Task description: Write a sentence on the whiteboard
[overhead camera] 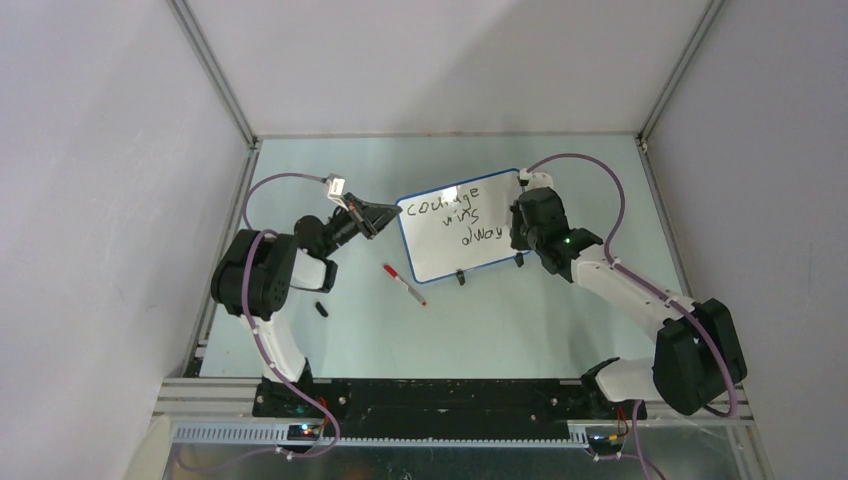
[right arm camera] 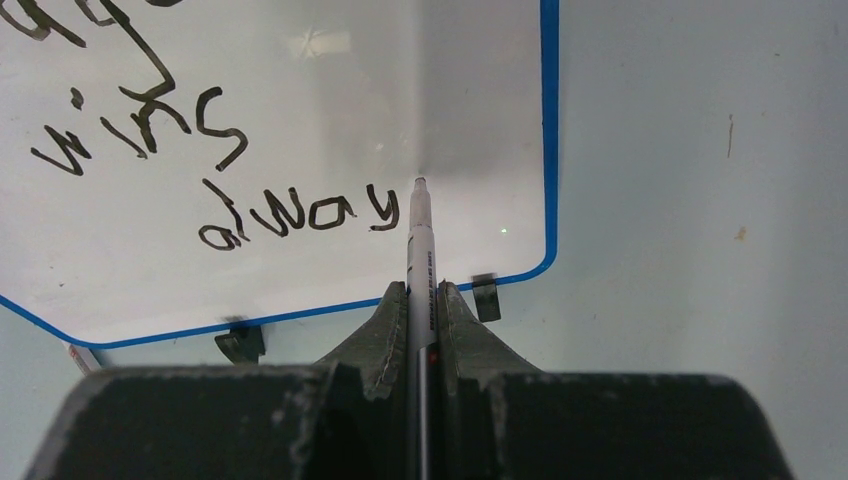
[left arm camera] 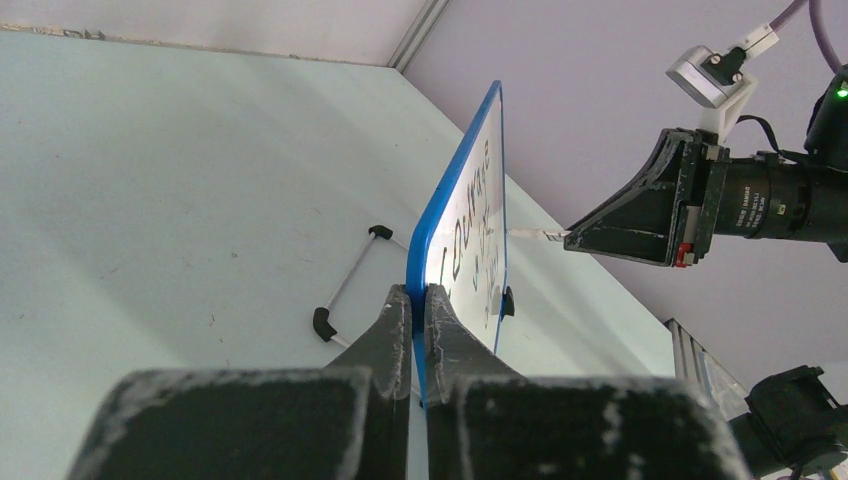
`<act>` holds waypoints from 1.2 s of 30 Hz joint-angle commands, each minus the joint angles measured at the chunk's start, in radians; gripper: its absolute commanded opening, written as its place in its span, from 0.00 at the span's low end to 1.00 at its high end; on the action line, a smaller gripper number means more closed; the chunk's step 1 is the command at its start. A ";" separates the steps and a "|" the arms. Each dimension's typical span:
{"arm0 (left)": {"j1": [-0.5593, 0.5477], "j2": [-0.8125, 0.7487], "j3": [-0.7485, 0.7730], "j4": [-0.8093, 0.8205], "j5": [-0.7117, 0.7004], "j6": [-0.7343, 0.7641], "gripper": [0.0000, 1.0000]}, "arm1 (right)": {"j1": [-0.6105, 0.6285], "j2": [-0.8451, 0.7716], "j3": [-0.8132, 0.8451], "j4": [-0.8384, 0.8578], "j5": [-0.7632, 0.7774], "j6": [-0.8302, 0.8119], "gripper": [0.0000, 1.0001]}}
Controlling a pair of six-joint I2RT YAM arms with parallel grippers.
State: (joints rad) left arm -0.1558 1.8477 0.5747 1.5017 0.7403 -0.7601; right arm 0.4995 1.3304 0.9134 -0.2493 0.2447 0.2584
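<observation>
The left claw [left arm camera: 418,291] clamps the one whiteboard [left arm camera: 474,200] bearing three written lines [right arm camera: 290,215]; the right claw [right arm camera: 421,290] grips one marker [right arm camera: 420,238]

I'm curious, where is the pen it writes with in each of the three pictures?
Top view: not visible, hidden under the right claw at the whiteboard's right edge.
Left wrist: right of centre, the marker's white tip pokes from that claw.
Right wrist: dead centre, upright between the claw's fingers.
Shared landmark: the whiteboard's blue rim.
</observation>
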 commanded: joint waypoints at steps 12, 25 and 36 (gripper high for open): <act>0.003 -0.015 -0.010 0.029 0.021 0.048 0.00 | -0.018 0.051 0.039 0.054 -0.016 0.012 0.00; 0.004 -0.014 -0.009 0.029 0.022 0.048 0.00 | -0.022 0.057 0.039 0.065 -0.033 0.018 0.00; 0.005 -0.014 -0.010 0.029 0.022 0.048 0.00 | -0.022 0.055 0.038 0.062 -0.064 0.020 0.00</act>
State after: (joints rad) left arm -0.1555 1.8477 0.5747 1.5024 0.7403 -0.7601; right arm 0.4808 1.3720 0.9207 -0.2291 0.2111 0.2619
